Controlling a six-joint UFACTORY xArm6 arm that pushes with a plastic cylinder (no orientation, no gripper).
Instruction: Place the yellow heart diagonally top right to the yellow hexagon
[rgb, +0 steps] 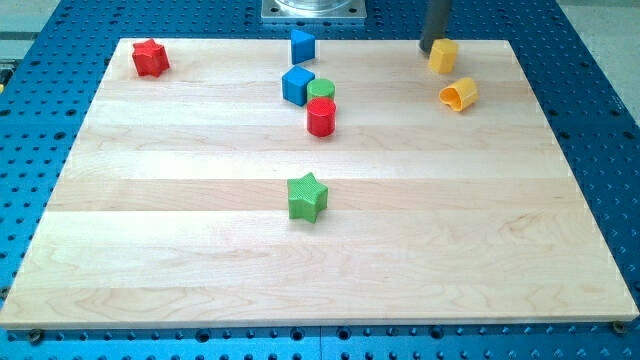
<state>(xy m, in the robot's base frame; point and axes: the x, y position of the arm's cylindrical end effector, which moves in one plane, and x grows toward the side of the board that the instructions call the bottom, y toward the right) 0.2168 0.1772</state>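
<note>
The yellow hexagon (443, 55) sits near the view's top right edge of the wooden board (200, 250). The yellow heart (459, 94) lies just below it and slightly to the right, a small gap apart. My tip (428, 49) is at the hexagon's upper left side, touching it or very nearly so. The dark rod rises out of the view's top. The heart is apart from my tip.
A red star (150, 58) is at the top left. A blue triangular prism stands at the top middle. Below it a blue block (297, 85), a green cylinder (321, 90) and a red cylinder (321, 117) cluster together. A green star (308, 197) sits mid-board.
</note>
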